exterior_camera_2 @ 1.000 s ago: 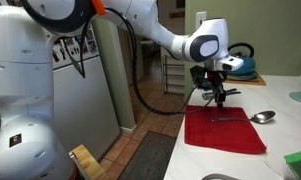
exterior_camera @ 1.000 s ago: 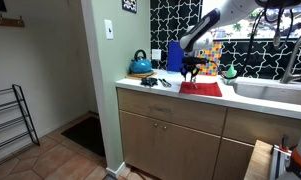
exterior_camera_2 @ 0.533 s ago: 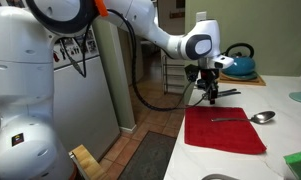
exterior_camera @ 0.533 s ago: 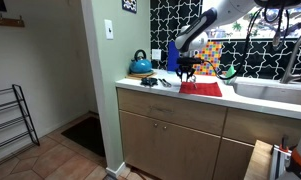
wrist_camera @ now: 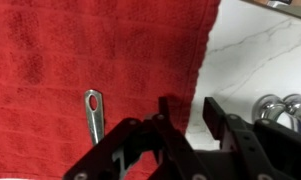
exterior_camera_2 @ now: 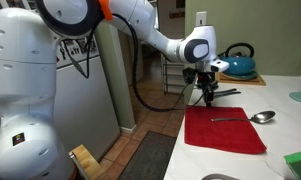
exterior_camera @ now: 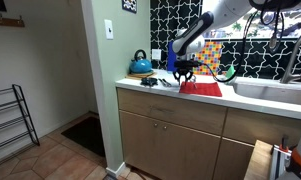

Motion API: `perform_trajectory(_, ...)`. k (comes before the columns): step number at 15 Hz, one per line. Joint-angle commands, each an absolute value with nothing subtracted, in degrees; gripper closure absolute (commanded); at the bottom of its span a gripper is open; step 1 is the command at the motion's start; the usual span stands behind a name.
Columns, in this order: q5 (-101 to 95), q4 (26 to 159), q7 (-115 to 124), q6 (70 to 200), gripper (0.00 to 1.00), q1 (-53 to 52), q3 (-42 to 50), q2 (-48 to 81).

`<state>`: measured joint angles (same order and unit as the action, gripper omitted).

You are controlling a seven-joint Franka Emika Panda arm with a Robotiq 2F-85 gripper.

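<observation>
A red cloth lies flat on the white counter, and it shows in both exterior views. A metal spoon lies on it, its handle end visible in the wrist view. My gripper hangs just above the cloth's edge on the kettle side. In the wrist view the jaws are open and empty, straddling the border between the red cloth and bare counter. The gripper touches neither spoon nor cloth.
A teal kettle stands at the counter's end. Small metal items lie beside the cloth. A blue container stands behind it. A sink with a faucet lies past the cloth. A green object sits near the sink.
My gripper has moved off the spoon's handle area toward the cloth's kettle-side edge, lowering slightly. The spoon and cloth have not moved.
</observation>
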<state>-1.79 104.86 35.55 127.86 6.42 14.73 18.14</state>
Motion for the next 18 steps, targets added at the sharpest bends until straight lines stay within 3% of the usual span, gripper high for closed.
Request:
perform_trajectory(1, -2.52, 103.76, 37.73, 128.59, 0.56, 6.02, 14.32, 20.34)
perform_trajectory(11, -3.56, 102.29, 40.28, 128.15, 0.58, 5.06, 14.74, 22.68)
perform_trajectory(13, -3.89, 102.16, 40.86, 127.84, 0.69, 4.95, 14.86, 22.84)
perform_trajectory(16, -4.24, 101.79, 41.75, 127.46, 0.96, 4.79, 14.84, 23.12)
perform_trajectory(18, -4.64, 101.6, 42.19, 127.33, 1.0, 4.8, 14.88, 23.26)
